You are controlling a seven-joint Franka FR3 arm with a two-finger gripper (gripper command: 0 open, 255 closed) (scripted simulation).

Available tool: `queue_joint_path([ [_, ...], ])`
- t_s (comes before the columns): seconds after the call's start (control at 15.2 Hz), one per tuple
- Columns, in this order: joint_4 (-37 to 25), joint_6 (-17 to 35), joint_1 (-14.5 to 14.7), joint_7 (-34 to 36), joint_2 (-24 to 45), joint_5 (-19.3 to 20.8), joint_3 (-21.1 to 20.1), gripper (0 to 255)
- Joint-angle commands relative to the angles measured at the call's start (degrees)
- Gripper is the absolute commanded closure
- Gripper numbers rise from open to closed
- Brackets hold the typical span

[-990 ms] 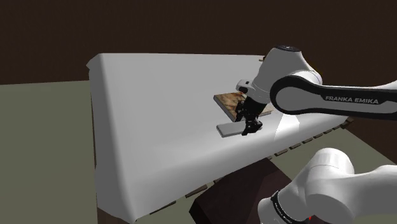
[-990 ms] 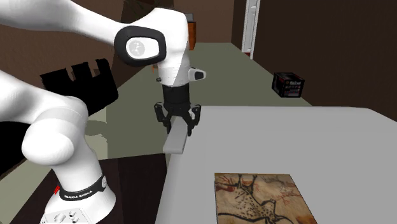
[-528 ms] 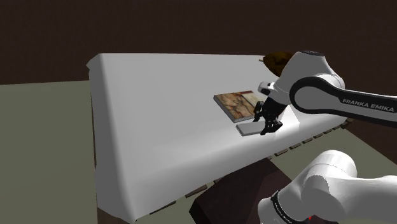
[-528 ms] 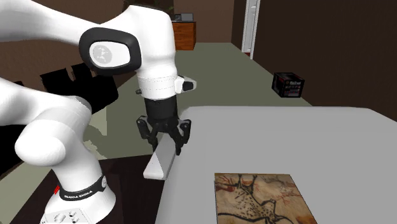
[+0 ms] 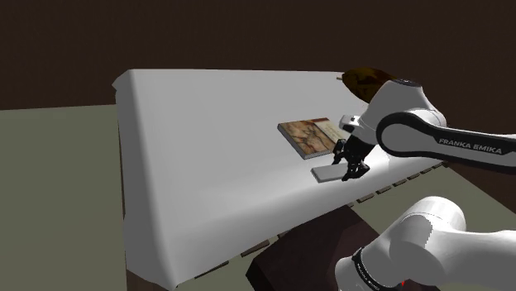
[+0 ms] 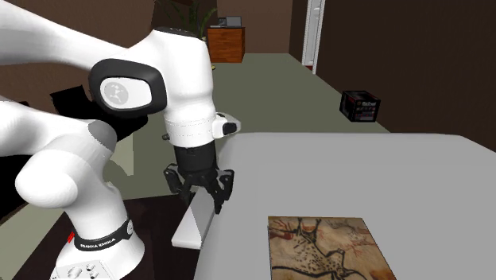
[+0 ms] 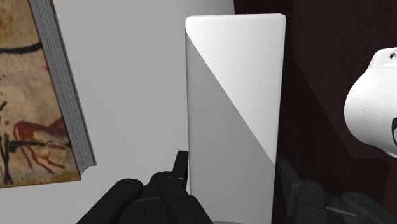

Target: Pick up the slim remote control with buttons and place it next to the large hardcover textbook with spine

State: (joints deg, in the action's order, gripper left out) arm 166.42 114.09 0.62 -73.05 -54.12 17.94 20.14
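White, plain slab-shaped remote control (image 7: 235,102) is pinched at one end by the black pincer (image 7: 232,167), overhanging the pale surface's (image 6: 381,175) edge, near a brown picture-covered hardcover book (image 6: 326,246).

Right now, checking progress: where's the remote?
Second exterior view: the remote, clasped in the gripper, overhangs the left edge of the table, left of the book.

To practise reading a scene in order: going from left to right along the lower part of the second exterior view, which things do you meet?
robot arm's base → white remote → picture-covered book
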Motion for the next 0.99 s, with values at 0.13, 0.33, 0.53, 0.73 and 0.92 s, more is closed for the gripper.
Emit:
queue_joint_path([
  [0.13,2.6,3.9,-0.6,0.0,1.4,1.2,1.1,255],
  [0.33,4.2,7.1,-0.9,0.1,2.9,2.1,1.9,255],
  [0.53,5.7,10.4,-1.2,0.2,4.8,3.0,2.7,255],
  [0.73,6.2,11.7,-1.3,0.3,5.6,3.4,3.0,255],
  [0.92,6.2,11.7,-1.3,0.3,5.6,3.4,3.0,255],
])
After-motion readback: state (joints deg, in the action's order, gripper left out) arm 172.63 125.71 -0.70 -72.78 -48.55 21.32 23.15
